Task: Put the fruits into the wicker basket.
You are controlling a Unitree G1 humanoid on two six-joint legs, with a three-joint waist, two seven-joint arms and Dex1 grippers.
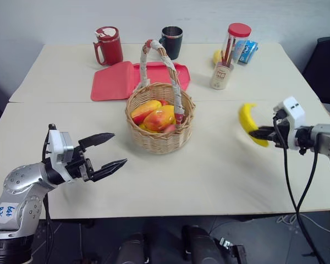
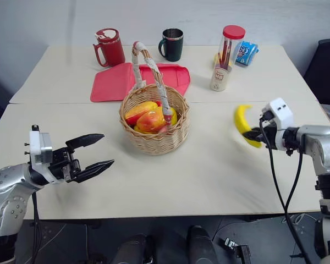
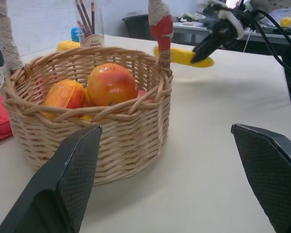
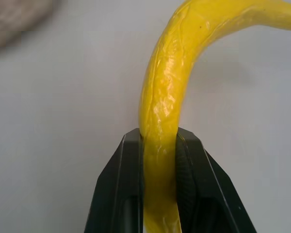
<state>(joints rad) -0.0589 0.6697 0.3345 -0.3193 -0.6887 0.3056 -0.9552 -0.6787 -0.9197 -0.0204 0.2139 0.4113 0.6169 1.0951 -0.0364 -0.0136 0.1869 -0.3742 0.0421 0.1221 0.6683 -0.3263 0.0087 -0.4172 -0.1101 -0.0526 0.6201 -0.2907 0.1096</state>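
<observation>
The wicker basket point(image 1: 159, 124) stands mid-table with its cloth-wrapped handle arching up. Two red-orange mangoes point(image 1: 154, 115) and small yellow and red pieces lie inside it. To the basket's right my right gripper point(image 1: 260, 133) is shut on the curved yellow banana point(image 1: 247, 122), holding it above the table; the right wrist view shows the banana point(image 4: 160, 121) pinched between both fingers. My left gripper point(image 1: 113, 151) hovers open to the front left of the basket with nothing between its fingers, and its wrist view looks at the basket point(image 3: 87, 131).
Behind the basket lies a red tray point(image 1: 118, 81). Farther back stand a red mug point(image 1: 108, 45), a dark mug point(image 1: 171, 42), a clear jar of pencils with a red lid point(image 1: 229, 52) and a blue packet point(image 1: 247, 51). A dark chair point(image 1: 325, 66) sits beyond the table's right end.
</observation>
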